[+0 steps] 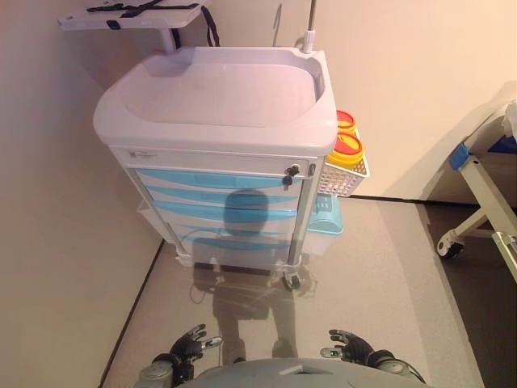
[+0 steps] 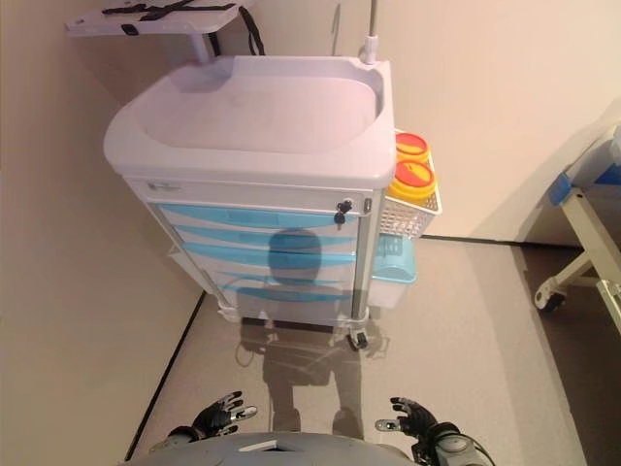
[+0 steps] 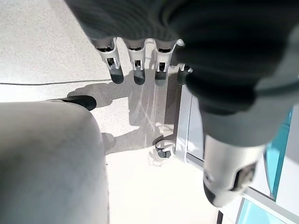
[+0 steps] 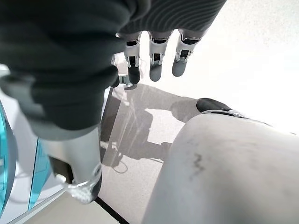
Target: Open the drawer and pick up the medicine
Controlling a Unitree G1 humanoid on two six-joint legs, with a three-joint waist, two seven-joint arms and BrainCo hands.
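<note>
A white medical cart (image 1: 218,97) with several light-blue drawers (image 1: 222,182) stands ahead of me against the wall. All drawers are shut. No medicine shows in any view. My left hand (image 1: 190,346) hangs low at the bottom left, fingers relaxed and empty; its own wrist view shows the straight fingers (image 3: 135,65) over the floor. My right hand (image 1: 351,347) hangs low at the bottom right, also open and empty, with its fingers (image 4: 156,60) over the floor. Both hands are far below and in front of the cart.
A white basket (image 1: 346,174) with two yellow red-lidded containers (image 1: 347,145) hangs on the cart's right side, a light-blue bin (image 1: 325,222) below it. A bed frame on castors (image 1: 477,210) stands at the right. A wall runs along the left.
</note>
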